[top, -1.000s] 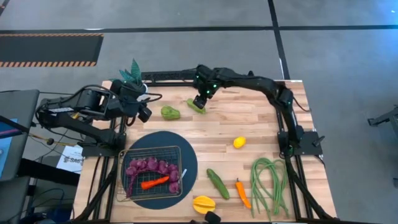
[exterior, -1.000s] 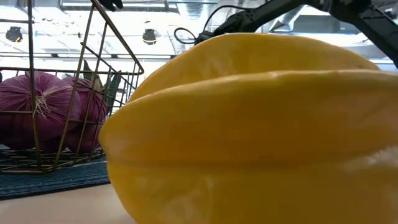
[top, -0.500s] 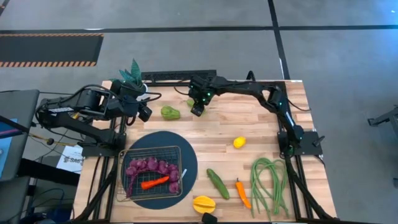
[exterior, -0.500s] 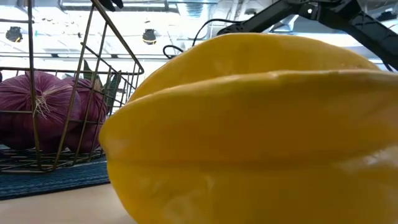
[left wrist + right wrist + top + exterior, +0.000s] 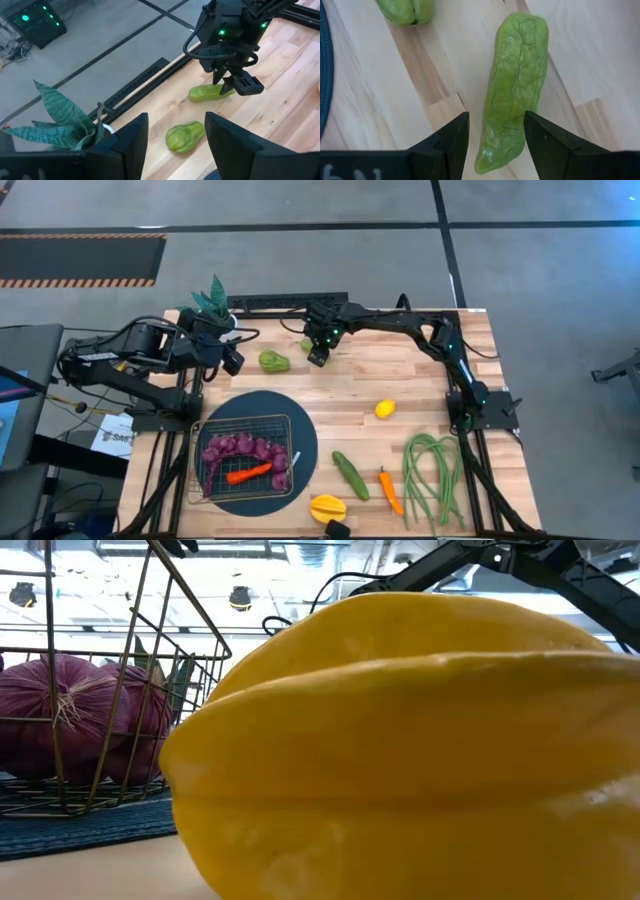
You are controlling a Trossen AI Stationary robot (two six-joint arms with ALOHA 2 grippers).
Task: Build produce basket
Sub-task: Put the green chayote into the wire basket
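While straddling the long green pepper (image 5: pixel 512 85), right end effector (image 5: pixel 318 356) stands open, ungripped.

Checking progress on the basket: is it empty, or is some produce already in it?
Partly filled. The basket holds the red onion string and an orange pepper; the other produce lies on the table.

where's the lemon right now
In the high view the lemon lies alone on the bare table, right of centre, between the dark round mat and the long green beans.
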